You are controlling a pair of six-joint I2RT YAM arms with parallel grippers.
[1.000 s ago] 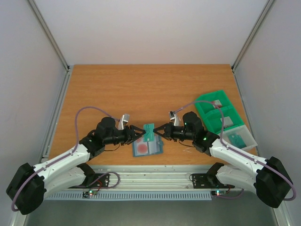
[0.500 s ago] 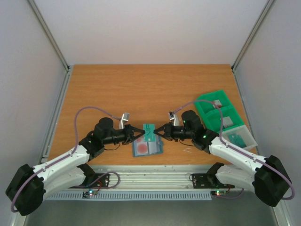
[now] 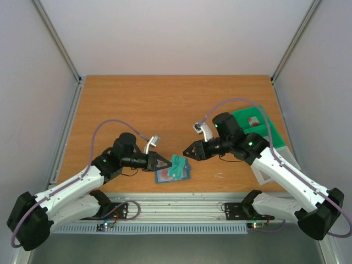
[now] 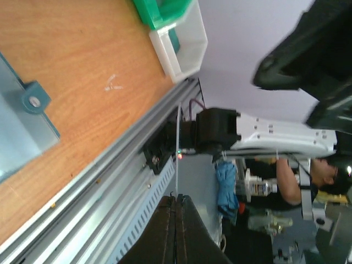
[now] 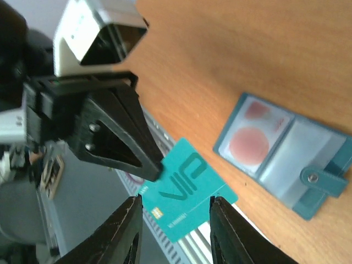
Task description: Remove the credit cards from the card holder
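Left pincer (image 3: pixel 168 162) clamps the teal VIP card (image 3: pixel 179 163) above the card holder (image 3: pixel 165 176) by the worktop (image 3: pixel 165 104) front edge, open wood beyond; right pincer (image 3: pixel 188 152), now part-open and empty, has backed off.

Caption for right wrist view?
Left gripper pinches the teal VIP card; right gripper open; card holder spread on the table.

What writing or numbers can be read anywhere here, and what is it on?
"VIP": large letters on the teal card.
A line of small print below it on the same card: too small to read.
Card holder: no writing that can be read.
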